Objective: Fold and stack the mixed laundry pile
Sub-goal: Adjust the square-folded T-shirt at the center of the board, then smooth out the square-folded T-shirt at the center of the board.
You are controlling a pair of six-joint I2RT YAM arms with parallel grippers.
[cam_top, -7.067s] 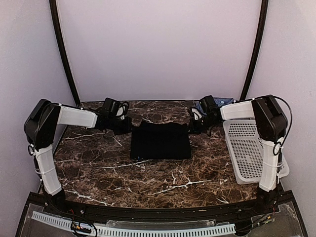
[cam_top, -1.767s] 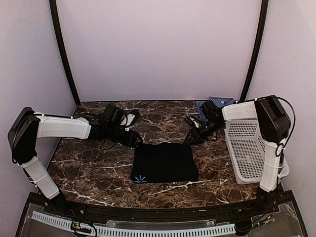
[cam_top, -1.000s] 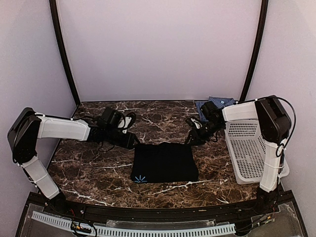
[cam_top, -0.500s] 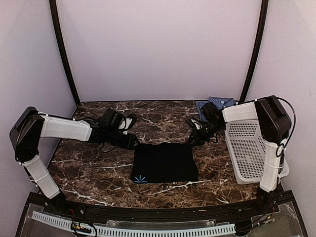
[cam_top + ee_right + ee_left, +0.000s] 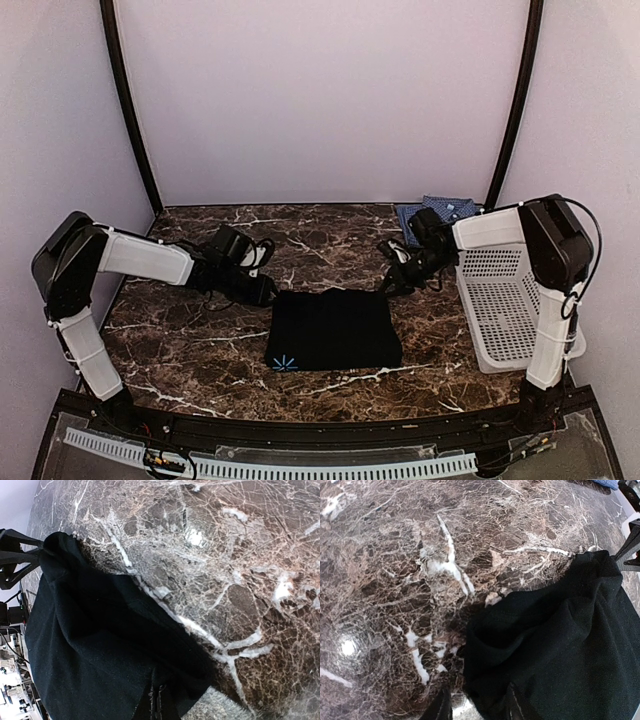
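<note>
Top external view, and the black garment lies flat as a neat rectangle at the centre of the table, both arms reaching in on its far edge. Left gripper is at the 11 o'clock corner and right gripper at the 1 o'clock corner.

On the right wrist camera the fingers are clenched together with black cloth pinched between them, so that corner is held. On the left wrist camera it's a different story: the two fingers stand apart, straddling the cloth's corner, with a gap showing on one side. That's not a pinch yet.

The checked shirt waits up at 1 o'clock on the table, just beyond the right arm's wrist, and the white basket sits out at 3 o'clock.

My read: this is the take-hold for another fold of the black piece. Next, the left needs to clamp its corner. Then both should lift evenly and carry the far edge toward 6 o'clock, keeping it taut so the layers underneath don't drag.
</note>
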